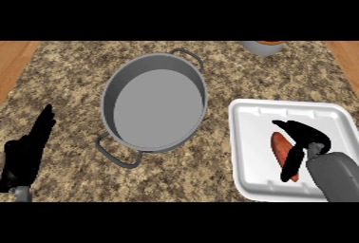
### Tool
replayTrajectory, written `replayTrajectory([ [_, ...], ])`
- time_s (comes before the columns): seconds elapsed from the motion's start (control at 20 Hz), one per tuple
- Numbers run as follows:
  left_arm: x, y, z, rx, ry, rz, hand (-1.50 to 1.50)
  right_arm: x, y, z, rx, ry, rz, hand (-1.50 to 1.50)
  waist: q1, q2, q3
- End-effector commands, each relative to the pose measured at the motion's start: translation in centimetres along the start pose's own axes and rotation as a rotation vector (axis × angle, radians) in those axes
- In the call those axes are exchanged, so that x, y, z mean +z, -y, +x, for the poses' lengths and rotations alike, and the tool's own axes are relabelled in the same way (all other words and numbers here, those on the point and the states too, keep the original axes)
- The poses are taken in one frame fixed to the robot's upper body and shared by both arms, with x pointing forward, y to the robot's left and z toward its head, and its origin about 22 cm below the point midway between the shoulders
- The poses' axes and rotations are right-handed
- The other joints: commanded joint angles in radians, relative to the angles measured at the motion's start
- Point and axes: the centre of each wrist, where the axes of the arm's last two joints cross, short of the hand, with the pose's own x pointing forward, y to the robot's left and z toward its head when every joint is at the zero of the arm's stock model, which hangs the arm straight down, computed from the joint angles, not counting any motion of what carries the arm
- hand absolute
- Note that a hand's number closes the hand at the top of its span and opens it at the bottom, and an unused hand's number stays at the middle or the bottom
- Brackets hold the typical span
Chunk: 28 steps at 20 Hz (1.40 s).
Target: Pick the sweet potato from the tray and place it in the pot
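An orange sweet potato (281, 148) lies on the white tray (252, 118) at the right of the counter. My right hand (306, 136) hangs just over it, fingers spread and thumb down along its right side, partly hiding it; the hand is open. The grey pot (154, 102) with two handles stands to the left of the tray, with nothing inside. My left hand (26, 152) rests open at the lower left, fingers pointing up, well away from the pot.
A grey container with an orange top (263, 46) sits at the counter's far edge, upper right. Wooden floor shows beyond the counter's left and right edges. Speckled counter lies between pot and tray.
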Motion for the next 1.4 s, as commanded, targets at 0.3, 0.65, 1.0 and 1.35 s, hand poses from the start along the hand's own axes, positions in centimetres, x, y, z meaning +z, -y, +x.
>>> replayTrajectory([
  [0.3,-0.4,0.0,2.0,-0.006,0.011,-0.003,0.0,-1.6,0.1,-0.7,0.05,0.09,-0.009,1.5,0.003,0.001,0.001],
  [0.65,-1.0,-1.3,-1.2,-0.006,0.006,-0.006,0.0,-1.5,0.0,0.5,0.076,0.091,-0.017,1.5,-0.001,0.001,0.0],
  [1.0,-1.6,1.8,2.1,-0.01,0.076,-0.131,0.0,6.8,-5.4,21.6,0.158,0.36,-0.281,1.5,0.159,0.009,-0.002],
  [1.35,-2.4,3.4,2.7,-0.016,0.084,-0.16,0.0,10.1,-6.4,26.5,0.163,0.279,-0.514,1.5,0.184,0.016,-0.004],
])
